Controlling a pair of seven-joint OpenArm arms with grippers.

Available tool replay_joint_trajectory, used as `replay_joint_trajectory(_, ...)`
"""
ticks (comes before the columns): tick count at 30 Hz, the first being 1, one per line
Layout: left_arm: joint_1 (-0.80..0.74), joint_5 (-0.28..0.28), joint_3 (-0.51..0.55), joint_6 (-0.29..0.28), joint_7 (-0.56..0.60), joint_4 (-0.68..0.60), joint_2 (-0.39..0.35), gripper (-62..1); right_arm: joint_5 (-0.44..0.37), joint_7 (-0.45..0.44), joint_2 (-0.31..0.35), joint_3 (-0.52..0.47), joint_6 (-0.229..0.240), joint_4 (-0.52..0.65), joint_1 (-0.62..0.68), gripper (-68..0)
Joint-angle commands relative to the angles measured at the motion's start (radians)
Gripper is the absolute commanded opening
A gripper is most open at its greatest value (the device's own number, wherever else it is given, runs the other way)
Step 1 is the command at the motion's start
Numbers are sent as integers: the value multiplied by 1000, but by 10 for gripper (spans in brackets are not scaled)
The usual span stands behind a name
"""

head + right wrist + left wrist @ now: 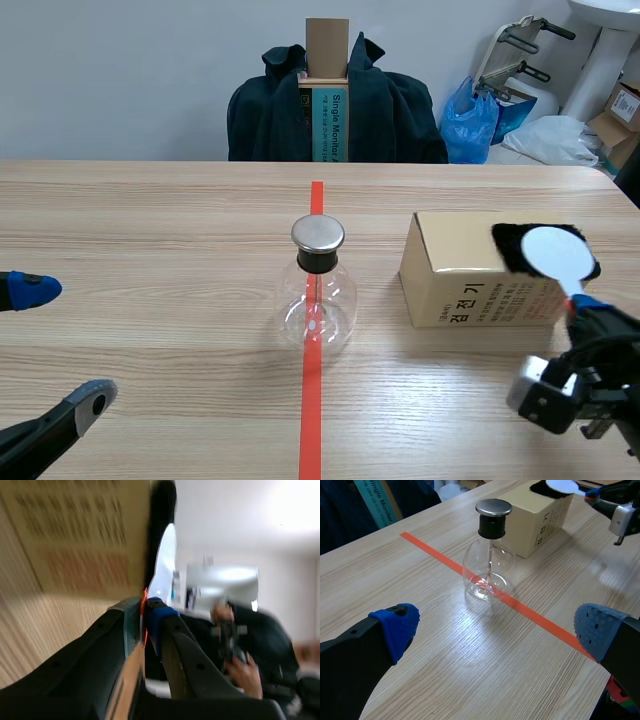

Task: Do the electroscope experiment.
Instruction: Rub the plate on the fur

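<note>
Your electroscope (317, 290), a round clear glass flask with a black neck and a flat metal cap, stands upright on the red tape line at the middle of the table (150, 220). A thin rod hangs down inside it from the cap.

To the right of the flask and well apart from it sits a cardboard box (450, 275) with a black furry cloth (512, 245) on its top. A white disc (555, 252) lies against that cloth. Your right gripper (144, 617), further right of the flask and nearer you than the box, is pinched tight on the disc's thin handle, which shows as an orange sliver between the pads.

Your left gripper (497, 630) is to the left of the flask and nearer you. Its fingers are spread wide, holding and touching nothing.

Beyond the flask, past the far table edge, a dark jacket (400, 105) is draped over a chair.
</note>
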State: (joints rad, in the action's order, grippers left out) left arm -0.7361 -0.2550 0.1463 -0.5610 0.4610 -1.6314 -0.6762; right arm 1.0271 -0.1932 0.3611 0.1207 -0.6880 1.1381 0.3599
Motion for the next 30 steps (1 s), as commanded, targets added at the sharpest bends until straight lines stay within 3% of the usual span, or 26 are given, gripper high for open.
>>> replay_joint_trajectory(1, 5, -2, -3, -3, 14, -4, -3, 14, -3, -46, 19, -16, -3, 13, -14, -669)
replay_joint_trajectory(4, 5, 8, -3, -3, 14, -4, -2, 14, 9, -184, 17, -15, 0, 13, -14, -669)
replay_joint_trajectory(5, 5, 8, -3, -3, 14, -4, -1, 14, 21, -182, 15, -15, -1, 13, -14, -669)
replay_joint_trajectory(8, 5, 9, -3, -3, 14, -4, 0, 14, 27, -46, 14, -24, -30, 13, -14, -669)
replay_joint_trajectory(9, 5, 9, -3, -3, 14, -4, 0, 14, 27, -48, 17, -35, -29, 13, -13, -669)
replay_joint_trajectory(13, 5, 8, -3, -3, 14, -4, 3, 14, 24, -246, 26, -41, -22, 13, -24, -669)
replay_joint_trajectory(14, 5, 9, -3, -3, 14, -4, 6, 14, 24, -238, 22, -41, -22, 13, -30, -669)
replay_joint_trajectory(17, 5, 12, -3, -3, 14, -4, 11, 14, 31, -56, 16, -43, -45, 13, -39, -669)
replay_joint_trajectory(18, 5, 12, -3, -3, 14, -4, 11, 14, 27, -36, 19, -45, -43, 13, -39, -669)
replay_joint_trajectory(22, 5, 12, -3, -3, 14, -4, 11, 14, 29, -200, 27, -34, 22, 13, -39, -669)
replay_joint_trajectory(24, 5, 12, -3, -3, 14, -4, 11, 14, 36, -172, 24, -30, 16, 13, -38, -669)
replay_joint_trajectory(27, 5, 12, -3, -3, 14, -4, 11, 14, 31, 3, 28, -32, 2, 13, -35, -669)
replay_joint_trajectory(28, 5, 12, -3, -3, 14, -4, 11, 14, 29, -10, 33, -32, 11, 13, -36, -669)
replay_joint_trajectory(30, 5, 12, -3, -3, 14, -4, 11, 14, 43, -119, 35, -29, 15, 13, -42, -669)
